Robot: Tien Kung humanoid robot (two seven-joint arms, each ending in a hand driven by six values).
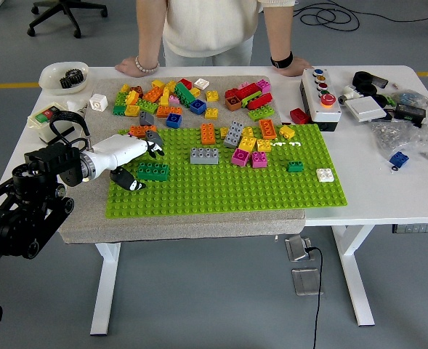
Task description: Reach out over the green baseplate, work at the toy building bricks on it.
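Over the green baseplate's (221, 193) left edge, the robot's left hand (130, 156) hovers with fingers loosely spread, holding nothing, thumb just beside a dark green brick (153, 171) seated on the studs. Light, rigid and smooth-sided, it likely needs a firm pinch across its long sides. A person's hands rest at the far edge.

no legible txt, no labels, brands or nos. anywhere

White table (388, 190), grey mat (177, 222), btn box (322, 98), bowl (62, 75)
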